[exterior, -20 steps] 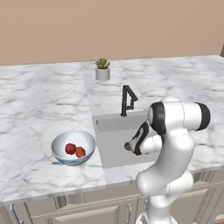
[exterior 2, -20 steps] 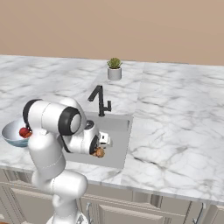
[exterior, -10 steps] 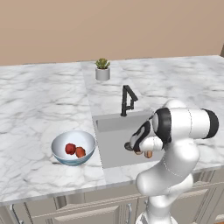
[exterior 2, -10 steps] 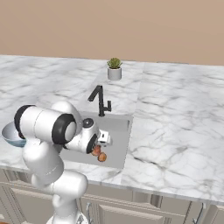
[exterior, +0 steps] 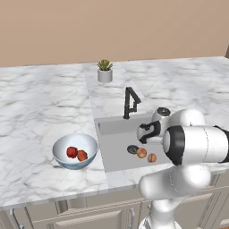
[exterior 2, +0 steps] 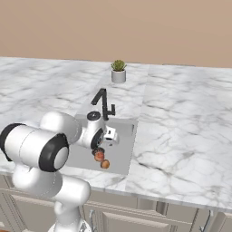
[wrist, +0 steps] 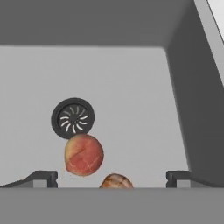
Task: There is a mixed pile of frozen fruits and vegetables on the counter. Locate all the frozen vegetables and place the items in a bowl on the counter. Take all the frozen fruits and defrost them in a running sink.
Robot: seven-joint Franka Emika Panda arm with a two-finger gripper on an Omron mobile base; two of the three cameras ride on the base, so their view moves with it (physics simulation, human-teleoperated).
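So, quick status:
gripper [wrist: 112, 177]: wide open over the sink [exterior: 115, 126], holding nothing
fruits: both on the sink floor; one [wrist: 84, 154] just beside the drain [wrist: 73, 118], the other [wrist: 115, 181] near it, below the fingertips
vegetables [exterior: 76, 153]: both in the bowl [exterior: 60, 157] on the counter [exterior: 40, 107], left of the sink

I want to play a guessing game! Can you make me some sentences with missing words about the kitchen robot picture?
1. The two red lumps lie inside the ____.
2. The two orange-peach balls lie in the ____.
3. The ball nearest the drain sits right ____ it.
4. The gripper above the balls is ____ and holds nothing.

Missing words: bowl; sink; beside; open
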